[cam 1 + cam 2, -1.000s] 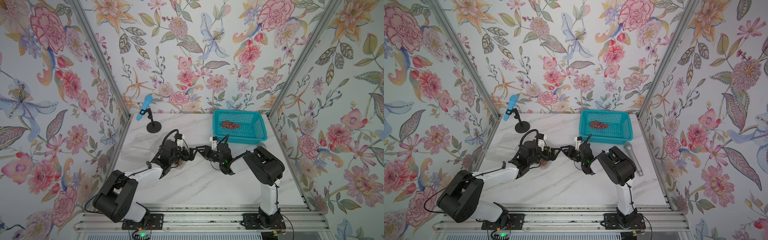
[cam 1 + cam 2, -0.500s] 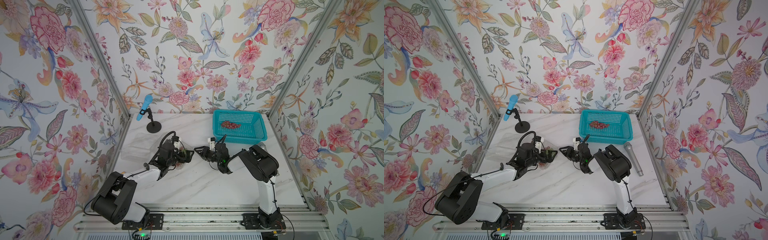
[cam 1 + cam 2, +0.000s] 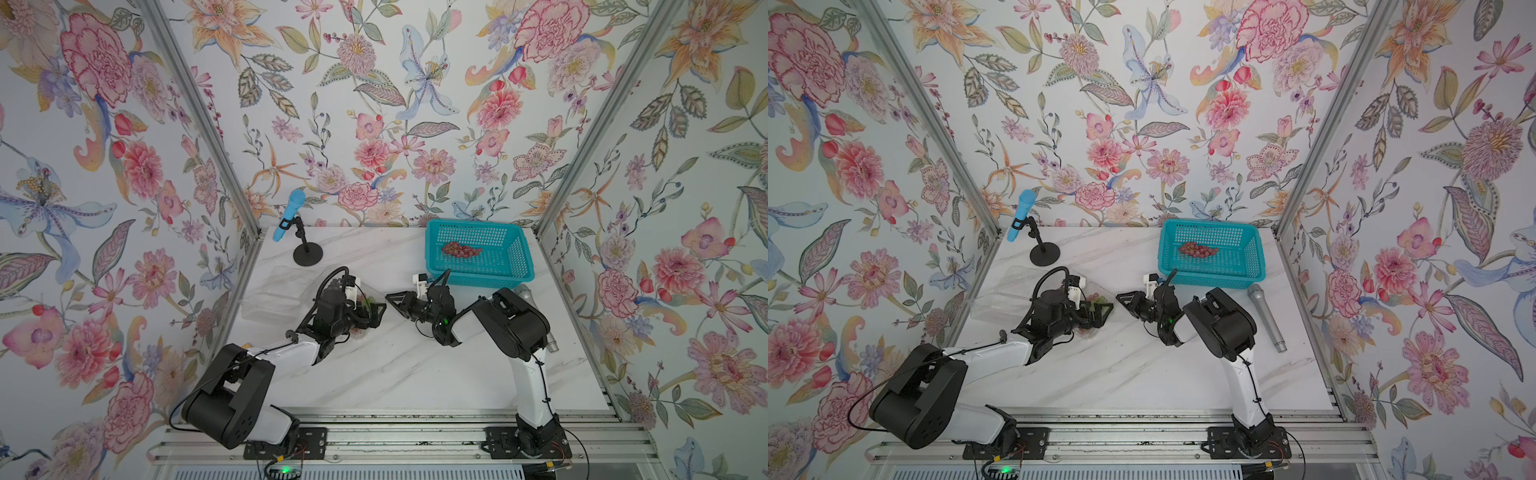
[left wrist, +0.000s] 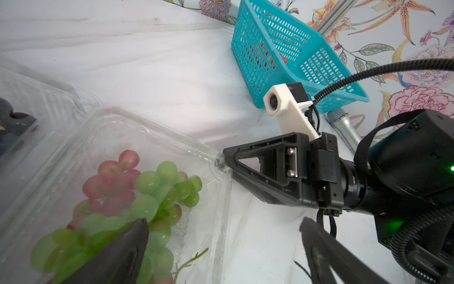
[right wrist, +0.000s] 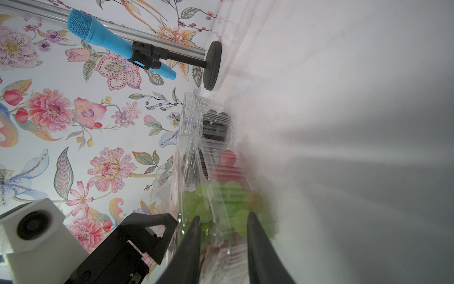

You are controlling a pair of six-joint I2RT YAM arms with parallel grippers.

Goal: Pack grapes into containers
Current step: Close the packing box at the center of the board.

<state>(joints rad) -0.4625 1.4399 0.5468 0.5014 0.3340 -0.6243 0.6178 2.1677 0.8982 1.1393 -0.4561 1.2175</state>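
The white marble-veined tabletop [image 3: 395, 374] carries a teal perforated plastic basket [image 3: 515, 259] at 1 o'clock. At 11 o'clock stands a black round-based stand [image 3: 307, 254] clipping a blue microphone [image 3: 289, 216]. A silver handheld microphone [image 3: 1266, 318] lies flat at 3 o'clock, just beside the basket, and clear thin plastic clamshell boxes [image 3: 276, 291] cluster around 9 to 10 o'clock.

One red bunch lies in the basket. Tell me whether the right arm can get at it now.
Probably yes. The red bunch lies uncovered in the open-topped basket, close beside the right arm, with nothing above it. The right gripper points away, at the clamshell, so it must turn first.
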